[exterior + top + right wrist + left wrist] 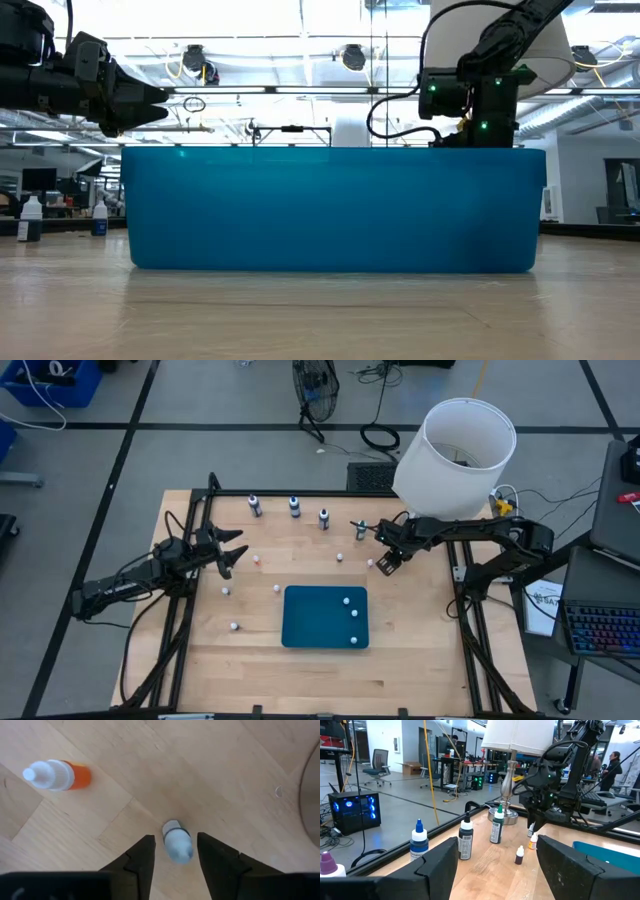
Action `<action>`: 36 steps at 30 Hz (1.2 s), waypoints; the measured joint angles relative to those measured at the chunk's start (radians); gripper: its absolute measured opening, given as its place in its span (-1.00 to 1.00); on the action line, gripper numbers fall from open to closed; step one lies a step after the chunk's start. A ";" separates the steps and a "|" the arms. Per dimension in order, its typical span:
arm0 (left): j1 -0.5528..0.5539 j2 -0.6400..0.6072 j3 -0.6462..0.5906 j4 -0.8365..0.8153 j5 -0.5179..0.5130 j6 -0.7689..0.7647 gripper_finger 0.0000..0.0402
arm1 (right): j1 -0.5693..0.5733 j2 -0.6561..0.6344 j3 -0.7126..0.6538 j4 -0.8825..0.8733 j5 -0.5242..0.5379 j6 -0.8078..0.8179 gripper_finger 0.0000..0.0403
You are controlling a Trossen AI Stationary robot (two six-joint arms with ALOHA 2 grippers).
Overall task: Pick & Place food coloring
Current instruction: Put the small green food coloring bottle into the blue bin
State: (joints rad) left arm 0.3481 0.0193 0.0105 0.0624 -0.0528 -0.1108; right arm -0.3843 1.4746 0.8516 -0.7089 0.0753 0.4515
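Note:
The food coloring is tiny white-capped bottles. One dark-bodied bottle [177,843] stands on the wood between the fingers of my right gripper [175,838], which is open, points down and shows a narrow gap on each side. An orange bottle [57,775] stands beside it. Three more bottles [353,615] sit on the blue mat [310,625]. Others [234,626] are scattered on the table. My left gripper [232,555] hangs open and level over the table's left part, with nothing between its fingers [440,865].
Several larger bottles [294,507] stand in a row along the far edge. A lamp with a white shade [455,455] stands at the far right, its base [312,795] close to my right gripper. In the low view the mat's blue wall [330,210] hides the table behind it.

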 joint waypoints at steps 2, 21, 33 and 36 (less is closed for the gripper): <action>0.000 0.000 0.000 0.000 0.000 0.001 0.34 | 0.000 0.000 0.000 -0.010 0.000 0.000 -0.35; 0.000 0.000 0.000 0.000 0.000 0.000 0.34 | 0.000 0.000 0.000 -0.013 0.002 -0.007 -0.49; 0.000 0.000 0.000 0.000 0.000 0.000 0.34 | 0.037 -0.009 0.000 0.017 0.061 -0.096 -0.80; 0.000 0.000 0.000 0.000 0.000 0.001 0.34 | 0.096 -0.038 0.000 0.032 0.059 -0.089 -0.80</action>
State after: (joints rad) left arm 0.3481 0.0193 0.0105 0.0624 -0.0527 -0.1103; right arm -0.2887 1.4364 0.8520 -0.6768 0.1345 0.3628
